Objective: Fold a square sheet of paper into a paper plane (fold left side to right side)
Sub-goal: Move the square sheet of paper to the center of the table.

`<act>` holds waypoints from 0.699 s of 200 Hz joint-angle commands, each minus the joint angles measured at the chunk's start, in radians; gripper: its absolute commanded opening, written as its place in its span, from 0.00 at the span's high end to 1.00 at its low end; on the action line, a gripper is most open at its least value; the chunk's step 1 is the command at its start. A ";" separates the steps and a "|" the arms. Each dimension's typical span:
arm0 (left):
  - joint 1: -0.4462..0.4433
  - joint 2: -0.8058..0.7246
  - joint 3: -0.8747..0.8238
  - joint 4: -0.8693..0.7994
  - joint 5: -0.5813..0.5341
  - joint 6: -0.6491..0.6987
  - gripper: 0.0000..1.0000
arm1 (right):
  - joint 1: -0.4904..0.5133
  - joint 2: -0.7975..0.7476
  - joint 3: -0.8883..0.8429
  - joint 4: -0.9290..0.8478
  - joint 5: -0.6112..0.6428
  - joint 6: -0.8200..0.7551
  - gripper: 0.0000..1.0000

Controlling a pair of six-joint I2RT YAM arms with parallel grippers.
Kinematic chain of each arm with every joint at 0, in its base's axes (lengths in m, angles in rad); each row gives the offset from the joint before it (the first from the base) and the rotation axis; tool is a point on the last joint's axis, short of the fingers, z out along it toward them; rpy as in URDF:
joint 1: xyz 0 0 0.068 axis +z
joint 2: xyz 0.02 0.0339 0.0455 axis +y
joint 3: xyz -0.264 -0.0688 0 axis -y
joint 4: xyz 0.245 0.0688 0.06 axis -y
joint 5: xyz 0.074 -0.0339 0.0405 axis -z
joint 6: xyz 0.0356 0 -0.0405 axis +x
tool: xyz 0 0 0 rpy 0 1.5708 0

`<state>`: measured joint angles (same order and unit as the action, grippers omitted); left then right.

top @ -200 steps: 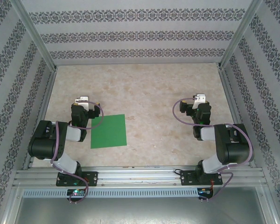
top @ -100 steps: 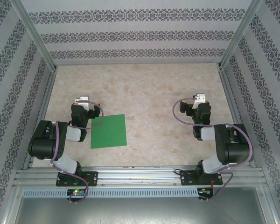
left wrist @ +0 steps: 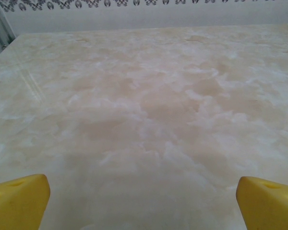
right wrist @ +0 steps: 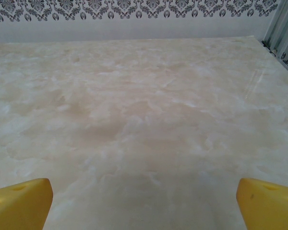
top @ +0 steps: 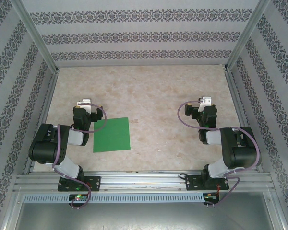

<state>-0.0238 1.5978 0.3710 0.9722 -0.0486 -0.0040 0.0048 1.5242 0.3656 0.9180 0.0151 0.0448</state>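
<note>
Both my grippers stand wide open and empty; the green sheet lies flat by my left arm.

From the top camera, the square sheet of paper [top: 112,134] lies unfolded on the marbled table [top: 149,91], towards the near edge and just right of my left arm, whose wrist covers the sheet's far-left corner. My left gripper [top: 84,102] points away beyond that corner and holds nothing. My right gripper [top: 205,100] sits well apart on the other side. On my left wrist camera, my yellow fingertips [left wrist: 19,201] are spread to the two bottom corners, with bare tabletop between them. On my right wrist camera, the fingertips [right wrist: 20,203] are spread just as wide over bare tabletop, gripping nothing, with a patterned wall band [right wrist: 134,8] beyond.
</note>
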 commanded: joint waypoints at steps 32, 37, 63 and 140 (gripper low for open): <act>0.013 -0.008 0.002 0.009 -0.055 -0.017 0.00 | -0.002 0.000 0.011 0.025 0.005 0.005 0.02; 0.013 -0.018 0.004 -0.003 -0.057 -0.016 0.00 | -0.008 -0.008 0.014 0.015 -0.008 0.008 0.02; 0.013 -0.139 0.022 -0.142 -0.093 -0.028 0.00 | -0.016 -0.093 0.008 -0.048 0.020 0.025 0.02; 0.013 -0.503 0.327 -1.033 -0.064 -0.322 0.00 | -0.016 -0.480 0.107 -0.659 -0.040 0.190 0.02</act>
<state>-0.0238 1.1530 0.5964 0.3653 -0.1558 -0.1463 -0.0044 1.1332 0.4084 0.5488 0.0154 0.1272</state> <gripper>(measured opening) 0.997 0.982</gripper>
